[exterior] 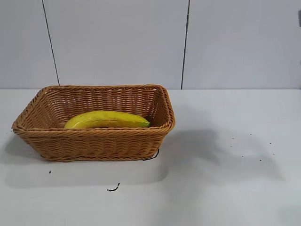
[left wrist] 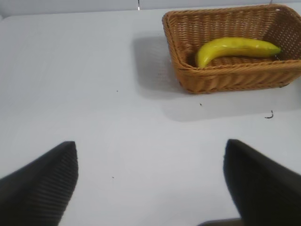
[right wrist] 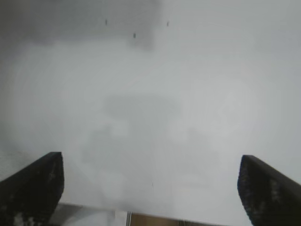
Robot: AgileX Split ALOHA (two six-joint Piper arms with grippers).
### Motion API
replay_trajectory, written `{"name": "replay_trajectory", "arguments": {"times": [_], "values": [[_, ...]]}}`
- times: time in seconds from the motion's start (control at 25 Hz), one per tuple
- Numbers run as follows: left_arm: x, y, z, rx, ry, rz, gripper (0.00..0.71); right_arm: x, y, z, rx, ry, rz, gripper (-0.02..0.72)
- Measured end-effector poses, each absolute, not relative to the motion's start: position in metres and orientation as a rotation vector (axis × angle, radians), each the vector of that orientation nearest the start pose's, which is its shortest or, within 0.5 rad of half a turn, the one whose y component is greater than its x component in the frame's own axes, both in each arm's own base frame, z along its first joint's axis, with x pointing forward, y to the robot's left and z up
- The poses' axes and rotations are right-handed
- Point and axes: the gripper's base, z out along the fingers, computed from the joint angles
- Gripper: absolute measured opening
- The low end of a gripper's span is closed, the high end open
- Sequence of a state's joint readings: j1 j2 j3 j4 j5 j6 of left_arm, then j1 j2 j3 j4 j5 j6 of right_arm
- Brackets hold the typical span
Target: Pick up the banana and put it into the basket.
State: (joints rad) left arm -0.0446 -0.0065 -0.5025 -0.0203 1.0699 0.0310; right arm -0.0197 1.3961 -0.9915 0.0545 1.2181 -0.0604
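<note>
A: Where does the banana sit?

B: It lies flat inside the basket, left of centre in the exterior view, its green tip toward the basket's right wall. Nothing holds it.

A: So the placing is done?

B: It looks so. The banana rests wholly below the rim, and the table around the basket carries only small dark specks.

A: And the grippers?

B: The right gripper is spread wide and empty, looking down on bare table. The left gripper is also spread, holding nothing, well apart from the basket, which shows in the upper right of its view.

A: Anything left?

B: Judging by this, only parking the arms.
</note>
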Motion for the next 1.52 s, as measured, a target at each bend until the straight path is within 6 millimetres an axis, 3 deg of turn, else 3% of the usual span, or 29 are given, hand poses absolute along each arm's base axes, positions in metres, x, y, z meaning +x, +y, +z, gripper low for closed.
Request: {"name": "replay_trajectory", "arguments": {"times": [0.12, 0.32, 0.4, 0.72, 0.92, 1.08, 1.52], "values": [[-0.007, -0.001, 0.277, 0.078, 2.043, -0.033, 0.635, 0.187, 0.001, 0.25, -0.032, 3.083, 0.078, 0.689], [-0.007, -0.001, 0.277, 0.078, 2.043, -0.033, 0.635, 0.126, 0.002, 0.242, -0.029, 2.88, 0.063, 0.689], [-0.007, -0.001, 0.277, 0.078, 2.043, -0.033, 0.635, 0.107, 0.002, 0.241, -0.033, 2.789, 0.056, 0.689], [-0.007, -0.001, 0.277, 0.078, 2.043, -0.033, 0.635, 0.049, 0.004, 0.274, -0.041, 2.343, 0.036, 0.689], [-0.007, -0.001, 0.277, 0.078, 2.043, -0.033, 0.635, 0.016, 0.005, 0.28, -0.044, 2.125, 0.028, 0.689], [-0.007, -0.001, 0.277, 0.078, 2.043, -0.033, 0.635, -0.003, 0.005, 0.28, -0.046, 2.009, 0.022, 0.689], [-0.007, -0.001, 0.277, 0.078, 2.043, -0.033, 0.635, -0.004, 0.005, 0.28, -0.046, 2.004, 0.027, 0.689]]}}
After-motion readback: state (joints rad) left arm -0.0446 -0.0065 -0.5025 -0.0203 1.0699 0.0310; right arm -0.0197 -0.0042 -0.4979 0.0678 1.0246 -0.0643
